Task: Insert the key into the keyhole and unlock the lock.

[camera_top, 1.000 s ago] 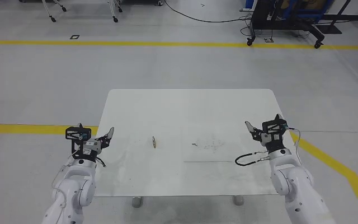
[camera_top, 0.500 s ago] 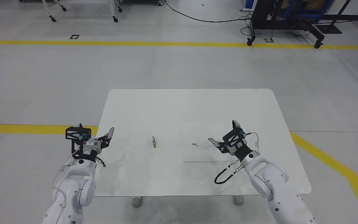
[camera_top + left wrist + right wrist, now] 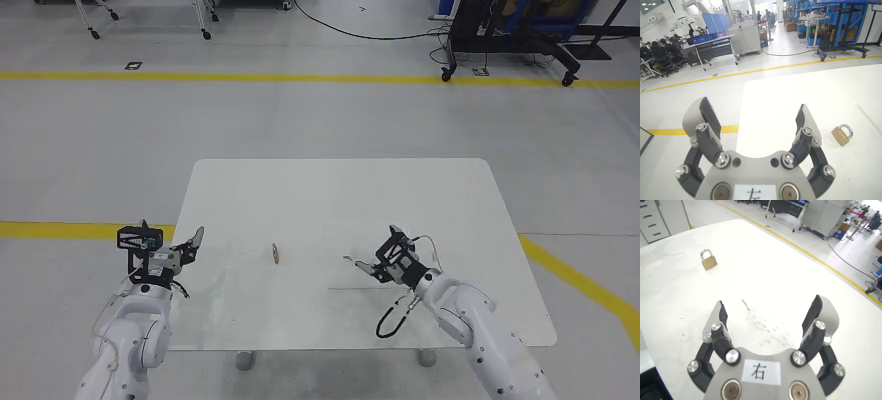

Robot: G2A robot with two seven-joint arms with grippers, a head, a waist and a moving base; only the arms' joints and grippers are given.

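Left arm – forearm off the table's near-left corner, wrist held level. Left gripper (image 3: 170,242) (image 3: 753,104) hovers at the left edge of the white table (image 3: 330,190) (image 3: 791,94), partly over the floor. Fingers spread wide, nothing between the ribbed pads (image 3: 709,113).

Right arm – stretched from the near-right side in toward the table's middle, forearm slanting left and away, a black cable (image 3: 390,320) looping off the wrist. Right gripper (image 3: 375,250) (image 3: 768,300) sits low over the tabletop (image 3: 772,256), jaws released and wide apart, holding nothing.

Key (image 3: 347,259) (image 3: 745,303): small, silvery, lying flat on the table just beyond the right gripper's fingertips. In the right wrist view it falls within the span of the two fingers, closer to one. No contact visible. A patch of grey scuff marks (image 3: 768,328) lies beside it, under the open jaws.

Padlock (image 3: 274,253) (image 3: 841,136) (image 3: 709,263): brass body, silver shackle seated in the body, apparently standing upright. It lies left of the key and apart from it, between the two grippers, well clear of both.
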